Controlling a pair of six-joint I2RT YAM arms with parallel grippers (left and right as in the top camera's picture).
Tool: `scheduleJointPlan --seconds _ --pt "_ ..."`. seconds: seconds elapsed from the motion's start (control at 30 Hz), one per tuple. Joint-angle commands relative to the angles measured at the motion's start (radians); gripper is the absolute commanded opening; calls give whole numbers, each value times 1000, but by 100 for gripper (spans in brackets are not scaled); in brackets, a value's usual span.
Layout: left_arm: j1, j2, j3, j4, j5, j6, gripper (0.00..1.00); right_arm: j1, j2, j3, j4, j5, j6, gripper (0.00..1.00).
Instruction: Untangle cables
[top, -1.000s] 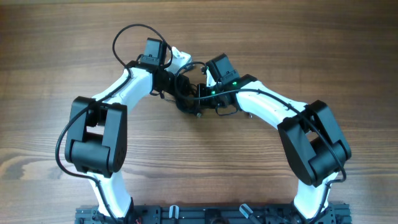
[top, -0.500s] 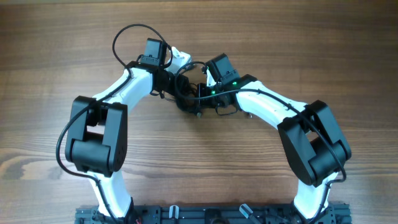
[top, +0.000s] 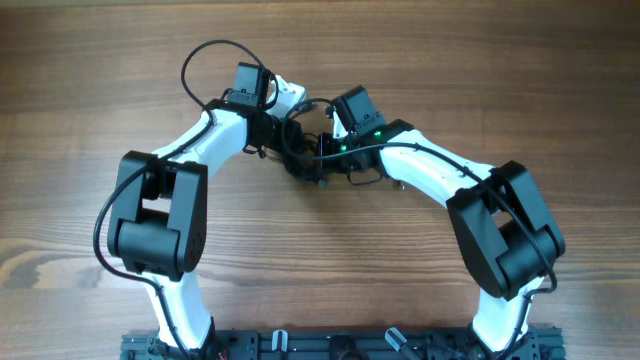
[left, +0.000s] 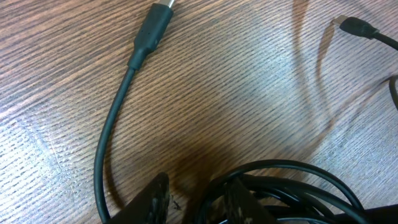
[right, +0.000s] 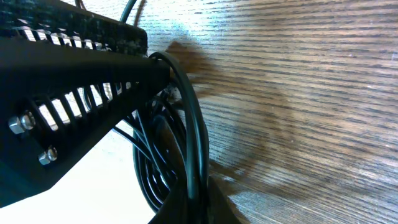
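**Cables bunched mid-counter between both wrists**

The cables (top: 303, 152) sit knotted between the two end effectors, well away from every counter (top: 80, 60) edge. The right end effector (right: 189, 208) is clenched on several strands. The left end effector (left: 198, 202) straddles a loop, but whether it grips cannot be told. One plug (left: 154, 28) lies loose on open wood.

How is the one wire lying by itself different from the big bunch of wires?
The single cable lies in one gentle curve, flat on the table. The bunch loops over itself in several strands. The single cable's plug shows clearly, but in the left wrist view no plug shows within the bunch. Both are thin, black and bendy.
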Motion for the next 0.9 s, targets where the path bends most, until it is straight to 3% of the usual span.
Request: scheduleJointPlan --seconds 0.0,0.47,0.7,0.77,0.8,0.87 --pt "-4 20 -10 8 -25 -14 31 -3 20 -5 5 11 -13 6" --pt "-32 60 -10 39 -29 -24 32 -3 20 -5 6 26 -12 9" --pt "-66 88 -10 50 -145 -24 28 -3 20 -5 6 34 -11 9" --pt "-75 102 -10 55 -145 -24 19 -3 20 -5 6 68 -11 8" --pt "-76 102 -10 56 -145 -24 8 -3 20 -5 6 74 -11 8" --pt "-76 102 -10 58 -145 -25 4 -3 20 -5 6 74 -11 8"
